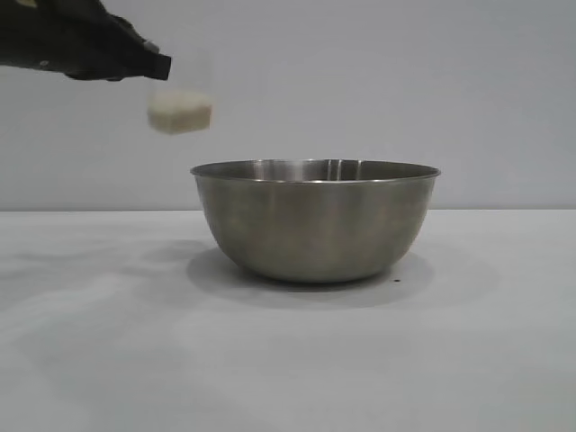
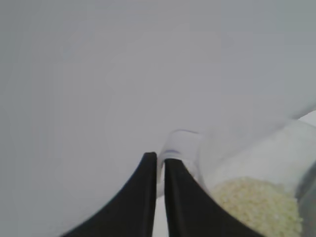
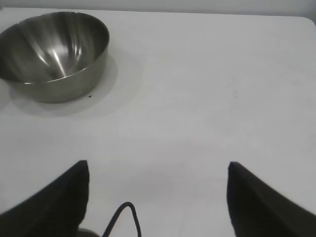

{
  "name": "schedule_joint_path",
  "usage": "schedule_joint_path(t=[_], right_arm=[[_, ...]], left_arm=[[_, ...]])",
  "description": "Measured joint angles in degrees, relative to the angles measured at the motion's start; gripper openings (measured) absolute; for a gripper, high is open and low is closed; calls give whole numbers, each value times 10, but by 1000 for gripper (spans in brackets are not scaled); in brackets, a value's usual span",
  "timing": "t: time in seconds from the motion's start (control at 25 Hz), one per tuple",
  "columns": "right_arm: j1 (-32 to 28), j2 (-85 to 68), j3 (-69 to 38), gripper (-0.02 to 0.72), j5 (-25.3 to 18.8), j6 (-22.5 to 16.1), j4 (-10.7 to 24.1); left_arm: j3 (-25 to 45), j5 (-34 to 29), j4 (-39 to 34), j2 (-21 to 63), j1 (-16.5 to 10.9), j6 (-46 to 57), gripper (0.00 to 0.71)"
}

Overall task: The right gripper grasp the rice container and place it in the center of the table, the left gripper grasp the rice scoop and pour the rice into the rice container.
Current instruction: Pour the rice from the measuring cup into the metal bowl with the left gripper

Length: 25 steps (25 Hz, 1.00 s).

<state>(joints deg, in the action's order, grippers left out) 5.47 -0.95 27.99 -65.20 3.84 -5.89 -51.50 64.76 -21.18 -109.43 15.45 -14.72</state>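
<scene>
The rice container [image 1: 315,220], a large steel bowl, stands on the white table [image 1: 108,360] near the middle; its inside looks bare in the right wrist view [image 3: 52,49]. Up at the left, the left gripper [image 1: 162,67] is shut on the loop handle of the rice scoop [image 1: 180,112], a translucent cup hanging in the air left of and above the bowl's rim. The left wrist view shows the left gripper [image 2: 160,157] pinching the rice scoop's handle [image 2: 180,145], with the rice [image 2: 256,205] heaped inside. The right gripper [image 3: 158,165] is open over bare table, away from the bowl.
A thin black cable [image 3: 126,217] loops between the right fingers. A tiny dark speck [image 1: 397,280] lies on the table by the bowl's base. A plain pale wall [image 1: 405,90] runs behind the table.
</scene>
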Motion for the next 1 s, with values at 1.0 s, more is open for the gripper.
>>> schedule_joint_path(t=[1.0], right_arm=[[0, 0, 0, 533, 0, 0, 0]], left_arm=[[-104, -58, -321, 4, 22, -116, 0]])
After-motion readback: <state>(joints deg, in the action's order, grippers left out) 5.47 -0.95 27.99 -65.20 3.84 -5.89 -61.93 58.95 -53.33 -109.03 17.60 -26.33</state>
